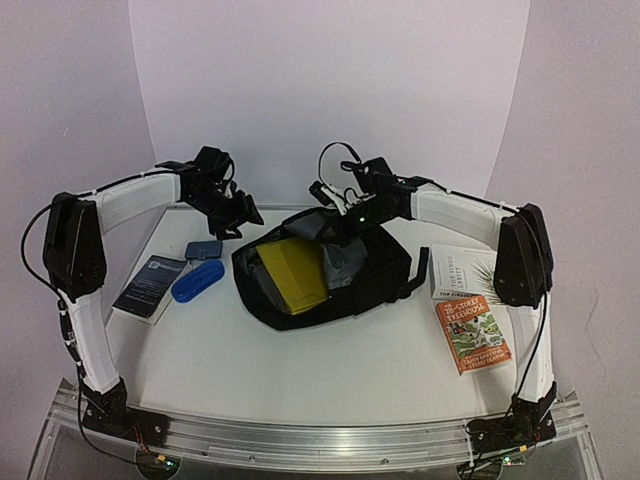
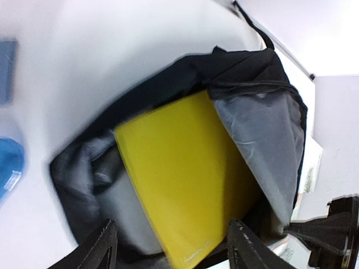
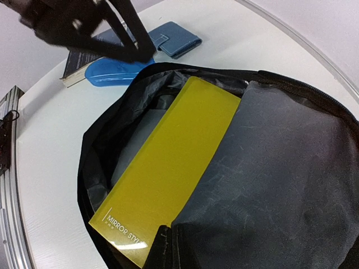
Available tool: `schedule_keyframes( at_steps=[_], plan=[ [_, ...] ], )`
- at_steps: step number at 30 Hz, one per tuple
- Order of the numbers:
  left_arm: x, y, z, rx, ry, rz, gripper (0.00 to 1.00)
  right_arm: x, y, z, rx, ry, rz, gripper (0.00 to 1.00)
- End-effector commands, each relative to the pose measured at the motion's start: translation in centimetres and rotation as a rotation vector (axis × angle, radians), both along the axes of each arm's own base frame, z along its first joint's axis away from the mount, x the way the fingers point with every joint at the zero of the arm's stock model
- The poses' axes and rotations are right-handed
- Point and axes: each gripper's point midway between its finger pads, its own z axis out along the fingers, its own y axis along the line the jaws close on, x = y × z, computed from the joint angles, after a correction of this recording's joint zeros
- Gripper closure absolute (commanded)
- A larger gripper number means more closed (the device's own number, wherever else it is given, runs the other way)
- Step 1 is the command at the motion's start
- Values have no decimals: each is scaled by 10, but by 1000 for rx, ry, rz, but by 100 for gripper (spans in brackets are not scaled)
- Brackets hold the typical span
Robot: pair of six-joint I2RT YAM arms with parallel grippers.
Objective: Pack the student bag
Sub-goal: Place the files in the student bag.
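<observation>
**Yellow book in, bag mouth held wide**

The student bag [image 1: 380, 275] lies on the worktop [image 1: 300, 370] just below both pincers, its mouth gaping. The right pincer [image 1: 345, 213] is closed tight and seems to pinch the bag's far rim, probably to hold the grey lining spread. The left pincer [image 1: 238, 216] has its jaws well apart and empty. Below it the yellow book [image 1: 295, 272] rests slanted inside the opening. A blue case [image 1: 197, 281] lies near the left pincer, outside the bag.

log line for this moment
left gripper open over student bag | yellow book inside bag | right gripper shut on bag rim
</observation>
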Motion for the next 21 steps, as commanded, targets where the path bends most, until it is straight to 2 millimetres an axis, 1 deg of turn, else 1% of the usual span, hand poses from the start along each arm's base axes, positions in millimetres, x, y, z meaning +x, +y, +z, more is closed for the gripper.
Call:
schedule_keyframes(
  at_steps=[1, 5, 10, 14, 17, 19, 20, 21],
  plan=[
    [-15, 36, -17, 216, 45, -61, 35, -3, -8, 56, 74, -95, 1, 100],
    [-13, 36, -38, 255, 76, -111, 35, -6, -11, 56, 71, -88, -4, 100],
    [0, 36, -58, 269, 94, -120, 37, -9, -12, 54, 71, -73, -8, 100],
    [7, 32, -75, 267, 141, -122, 47, -9, -13, 53, 67, -70, -14, 100],
    [9, 29, -82, 261, 163, -112, 59, -9, -14, 52, 63, -70, -18, 100],
    [13, 26, -77, 248, 154, -109, 76, -9, -14, 49, 59, -68, -19, 100],
    [15, 25, -72, 239, 144, -109, 88, -9, -15, 47, 55, -65, -20, 100],
    [17, 24, -63, 229, 128, -109, 96, -9, -15, 46, 52, -66, -21, 100]
  ],
)
